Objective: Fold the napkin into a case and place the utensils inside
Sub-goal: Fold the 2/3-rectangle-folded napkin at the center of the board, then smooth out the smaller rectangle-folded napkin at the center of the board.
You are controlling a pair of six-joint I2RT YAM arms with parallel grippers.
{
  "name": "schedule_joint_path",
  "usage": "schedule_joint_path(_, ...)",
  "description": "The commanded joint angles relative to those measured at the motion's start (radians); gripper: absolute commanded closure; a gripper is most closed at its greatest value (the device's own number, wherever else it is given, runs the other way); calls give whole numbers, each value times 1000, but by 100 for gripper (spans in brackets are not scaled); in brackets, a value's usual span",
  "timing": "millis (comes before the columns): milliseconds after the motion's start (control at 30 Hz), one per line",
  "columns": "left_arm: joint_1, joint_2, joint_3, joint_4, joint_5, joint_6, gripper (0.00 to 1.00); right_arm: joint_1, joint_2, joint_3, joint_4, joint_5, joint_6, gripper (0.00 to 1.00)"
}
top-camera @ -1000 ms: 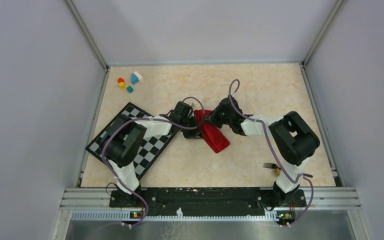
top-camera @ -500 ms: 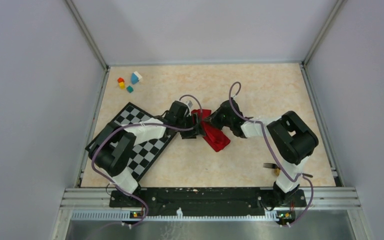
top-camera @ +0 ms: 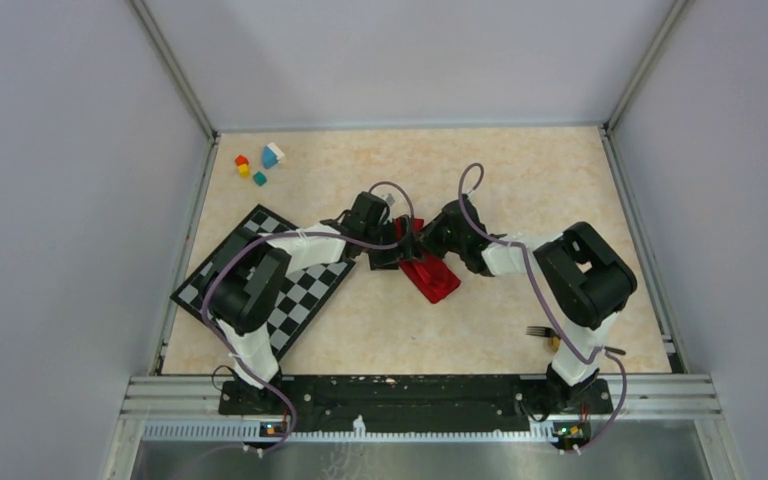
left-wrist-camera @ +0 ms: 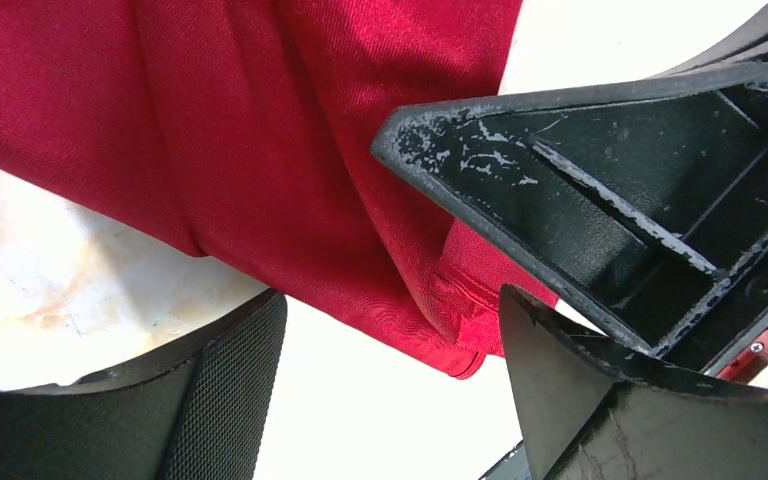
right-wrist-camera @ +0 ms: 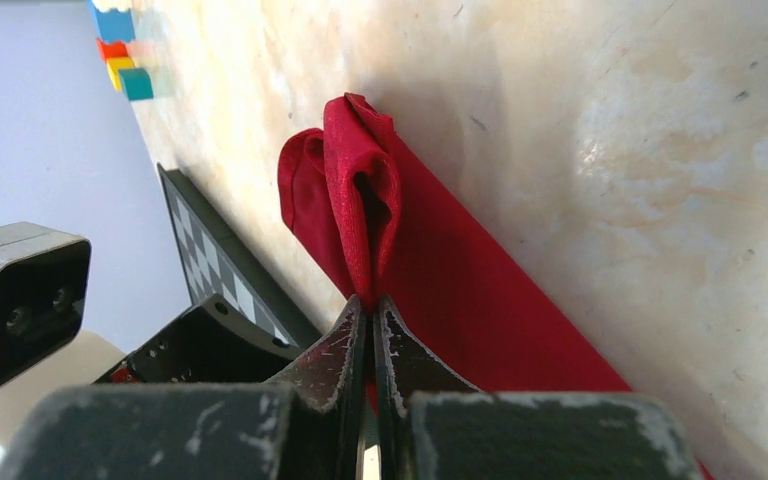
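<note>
Right gripper: fingers pressed together on a raised fold of the napkin, with no gap between them.
Left gripper: fingers apart, with the pale table showing through the gap; nothing is gripped.
Napkin to right gripper: the pinched fold stands up straight ahead of the fingertips. The rest is a long folded strip lying flat on the table, running back alongside the fingers.
Napkin to left gripper: a folded corner hangs just ahead of the gap, nearer the finger at the lower right of the left wrist view. Red cloth fills the view beyond.
Grippers to each other: just beside one another at the far end of the strip.
Fork: on the table by the right arm's base, well apart from both grippers.
Change since half a second ago: the left arm's elbow has swung in over the checkered mat and its wrist has shifted toward the right gripper. Less red shows at the strip's far end. The right gripper and the strip's near end have barely moved.
</note>
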Motion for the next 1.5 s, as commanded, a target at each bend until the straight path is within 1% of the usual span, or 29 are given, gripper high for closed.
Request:
schedule_joint_path(0,-3,87,58,-80,-106,26,19,35,-22,15,33,-4,13,100)
schedule_joint_path(100,-3,101,61,-131,-180,12,29,43,-26,13,33,-6,15,100)
schedule_joint_path(200,-3,98,49,-162,-247,2,46,44,-34,8,31,-12,15,100)
schedule_joint_path(333,-2,113,42,-166,-278,8,57,44,-43,-1,37,-35,-2,100)
schedule_joint_path(367,-1,116,40,-163,-278,7,57,42,-47,0,31,-42,-15,98)
schedule_joint_path(400,0,117,35,-158,-278,7,58,39,-51,1,24,-55,-39,91)
schedule_joint_path(467,1,119,28,-155,-273,7,60,21,-68,1,3,-92,-87,72)
schedule_joint_path(500,1,119,25,-151,-270,9,61,9,-77,6,-13,-124,-124,65)
schedule_joint_path(567,0,119,20,-145,-262,10,63,-22,-106,9,-55,-189,-221,56)
schedule_joint_path(633,0,114,15,-139,-256,14,64,-69,-153,-18,-83,-247,-284,52)
schedule_joint_path(667,-1,112,10,-132,-249,16,65,-99,-187,-53,-68,-281,-300,49)
schedule_joint_path(700,0,112,7,-128,-240,18,66,-134,-224,-87,-9,-335,-312,47)
schedule_joint_path(767,0,111,0,-121,-228,26,68,-187,-254,-110,-19,-436,-371,47)
schedule_joint_path(833,-1,99,-21,-102,-219,36,69,-204,-261,-102,-73,-519,-468,50)
schedule_joint_path(900,-1,86,-39,-88,-209,51,71,-201,-270,-123,-96,-536,-518,55)
schedule_joint_path(967,-1,80,-48,-70,-183,69,72,-193,-267,-166,-47,-563,-510,61)
schedule_joint_path(1033,0,80,-51,-58,-158,79,74,-155,-256,-203,1,-570,-506,67)
schedule_joint_path(1133,0,85,-66,-34,-138,79,77,-100,-226,-235,37,-524,-523,71)
schedule_joint_path(1167,0,89,-71,-30,-137,78,78,-96,-228,-255,59,-494,-524,69)
schedule_joint_path(1267,0,86,-97,-15,-143,68,81,-118,-269,-280,75,-388,-524,51)
schedule_joint_path(1300,0,83,-110,-6,-140,67,81,-129,-280,-285,112,-382,-514,47)
schedule_joint_path(1400,1,83,-120,5,-132,66,82,-163,-259,-253,224,-387,-486,40)
schedule_joint_path(1467,1,81,-119,3,-131,70,82,-184,-195,-199,266,-408,-488,39)
